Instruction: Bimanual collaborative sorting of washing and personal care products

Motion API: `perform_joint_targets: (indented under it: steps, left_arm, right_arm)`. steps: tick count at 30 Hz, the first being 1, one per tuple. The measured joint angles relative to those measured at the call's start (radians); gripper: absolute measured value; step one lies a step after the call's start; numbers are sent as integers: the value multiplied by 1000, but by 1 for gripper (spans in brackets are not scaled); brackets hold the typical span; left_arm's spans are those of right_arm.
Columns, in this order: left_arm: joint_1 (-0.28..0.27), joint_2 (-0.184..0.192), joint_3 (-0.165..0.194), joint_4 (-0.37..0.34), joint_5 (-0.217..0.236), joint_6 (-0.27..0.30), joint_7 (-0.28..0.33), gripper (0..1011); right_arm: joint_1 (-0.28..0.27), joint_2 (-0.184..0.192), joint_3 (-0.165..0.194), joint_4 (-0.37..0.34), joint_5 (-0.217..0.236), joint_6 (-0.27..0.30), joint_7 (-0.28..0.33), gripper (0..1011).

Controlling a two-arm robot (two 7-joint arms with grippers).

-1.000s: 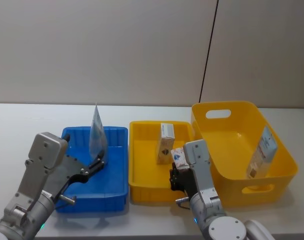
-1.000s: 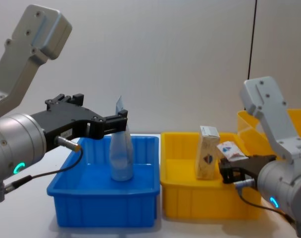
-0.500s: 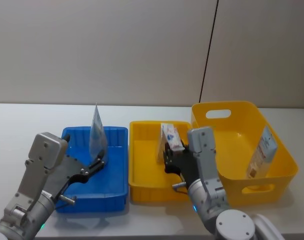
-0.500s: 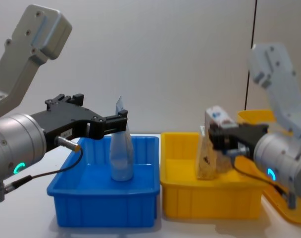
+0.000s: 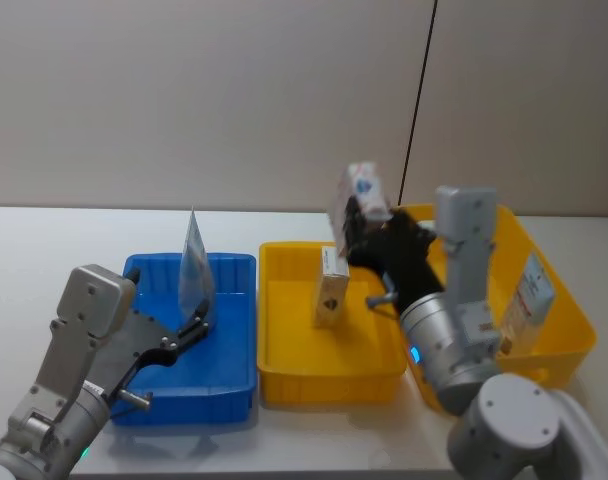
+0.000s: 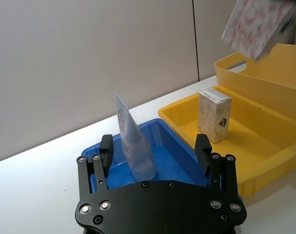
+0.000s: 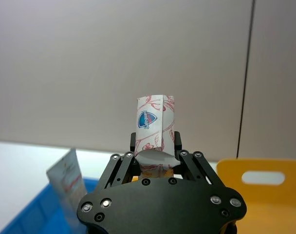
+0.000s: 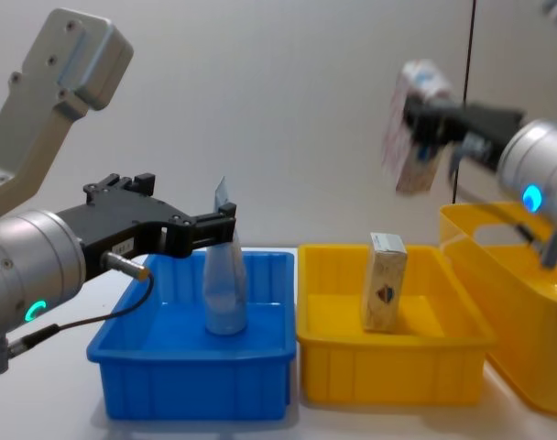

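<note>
One carton (image 5: 361, 193) hangs high above the yellow tray's (image 5: 284, 380) far edge, pinched in the right gripper (image 7: 155, 155). Its hold looks low on the box, so I judge a swing could tip it loose. Left gripper (image 6: 155, 155) hovers spread wide, empty, around the upright tube (image 6: 132, 140) in the blue tray (image 5: 239, 385).

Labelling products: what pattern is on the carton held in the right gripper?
Red floral print on white carton, with a blue shield emblem; right wrist view.

On your worktop (image 5: 44, 240) three bins sit in a row: the left tray (image 5: 229, 385) holds an upright tube (image 5: 195, 268), the middle tray (image 5: 284, 385) a standing carton (image 5: 331, 290), and the right basket (image 5: 564, 345) another carton (image 5: 525, 300) leaning on its wall. A third carton (image 5: 360, 200) hangs above the middle tray.
</note>
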Motion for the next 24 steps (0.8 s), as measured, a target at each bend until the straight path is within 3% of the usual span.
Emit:
perform_joint_targets:
  steps: [4, 13, 24]
  left_arm:
    - [0, 0, 0, 0, 0, 0, 0, 1001]
    - [0, 0, 0, 0, 0, 0, 0, 1001]
    - [0, 0, 0, 0, 0, 0, 0, 1002]
  right_arm:
    - [-4, 2, 45, -57, 32, -10, 6, 317]
    - [-33, 20, 124, -141, 55, -3, -10, 317]
    - [-86, 54, 202, -210, 44, 77, -49, 317]
